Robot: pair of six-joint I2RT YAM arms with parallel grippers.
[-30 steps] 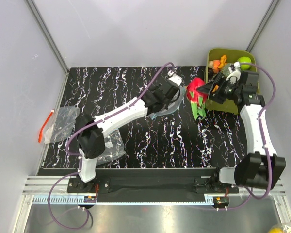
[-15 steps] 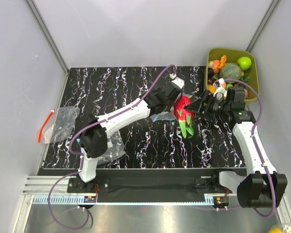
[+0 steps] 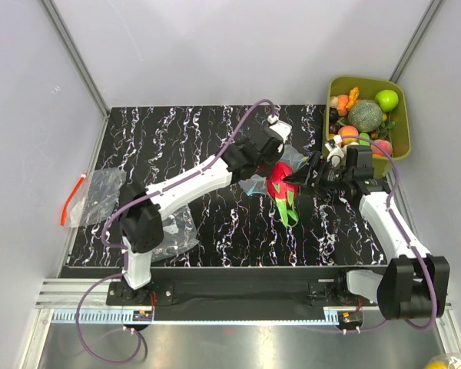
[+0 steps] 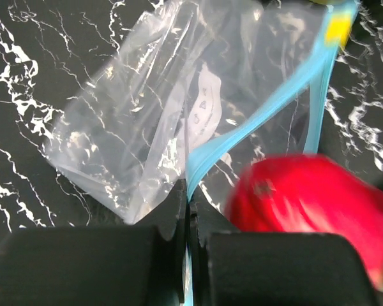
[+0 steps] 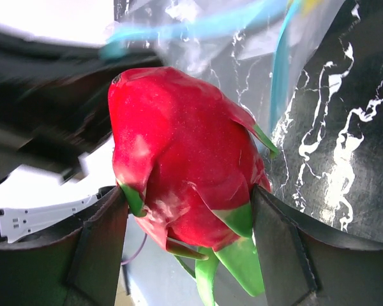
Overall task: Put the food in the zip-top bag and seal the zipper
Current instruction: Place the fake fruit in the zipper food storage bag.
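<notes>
My left gripper [image 4: 189, 203] is shut on the blue-green zipper strip [image 4: 255, 121] of the clear zip-top bag [image 4: 140, 115] and holds its mouth up over the table's middle, as the top view [image 3: 263, 157] shows. My right gripper [image 5: 188, 210] is shut on a red toy dragon fruit with green leaves [image 5: 185, 172]. In the top view the fruit [image 3: 280, 183] is right at the bag's mouth, next to my left gripper. The bag's body [image 3: 255, 183] is mostly hidden under the left arm there.
An olive-green tub [image 3: 403, 127] of more toy fruits and vegetables stands at the back right. A clear bag with an orange-red strip [image 3: 92, 194] lies at the left edge. Another crinkled clear bag [image 3: 175, 234] lies near the left arm's base.
My right gripper has carried the dragon fruit from beside the tub leftward and nearer, up to the bag's mouth. My left gripper has kept hold of the bag, shifting slightly.
</notes>
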